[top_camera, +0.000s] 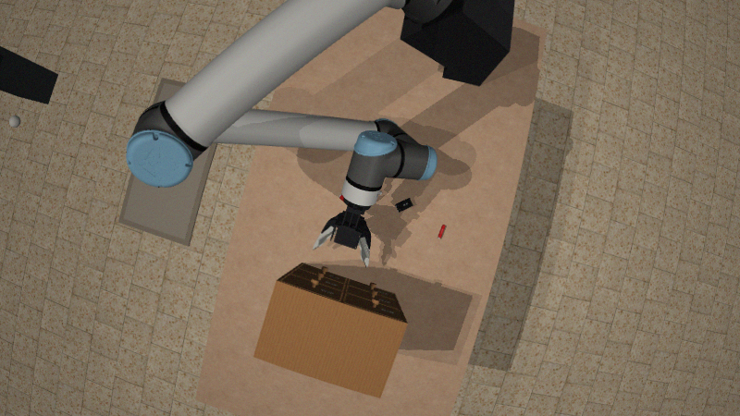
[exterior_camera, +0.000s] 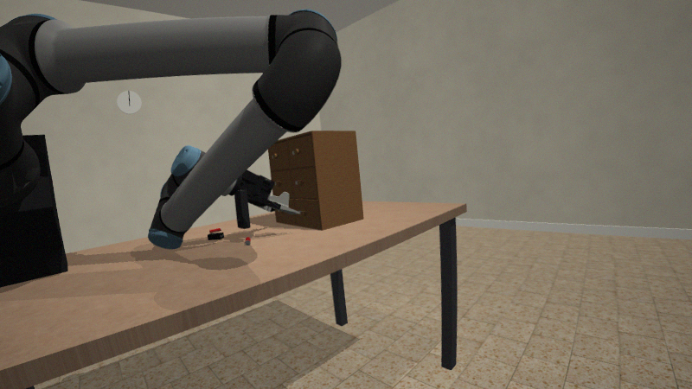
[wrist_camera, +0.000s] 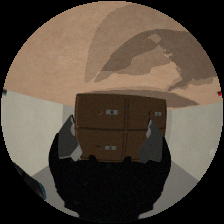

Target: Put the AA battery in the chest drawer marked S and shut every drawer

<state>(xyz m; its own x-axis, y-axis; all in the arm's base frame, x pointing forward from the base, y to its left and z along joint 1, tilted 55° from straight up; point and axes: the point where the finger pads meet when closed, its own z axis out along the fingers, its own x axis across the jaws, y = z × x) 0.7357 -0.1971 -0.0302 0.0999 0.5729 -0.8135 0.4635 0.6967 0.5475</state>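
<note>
The wooden chest (top_camera: 331, 336) (exterior_camera: 338, 179) (wrist_camera: 100, 111) stands upright, with two columns of drawers facing the arm. All drawers that show look shut; their labels are too small to read. My gripper (top_camera: 340, 257) (exterior_camera: 291, 205) (wrist_camera: 111, 117) is open and empty, its jaws spread in front of the drawer fronts, low down in the exterior view. Whether a jaw touches a knob is unclear. A small red cylinder (top_camera: 441, 231) (exterior_camera: 247, 240), grey at one end, lies on the table (top_camera: 248, 289) (exterior_camera: 387, 222); it looks like a battery.
A small black box (top_camera: 403, 204) (exterior_camera: 215, 236) lies near the wrist. Another red thing (top_camera: 341, 197) (exterior_camera: 214, 230) is mostly hidden by the wrist in the top view. A black upright block (exterior_camera: 242, 207) shows below the forearm; I cannot tell what it is.
</note>
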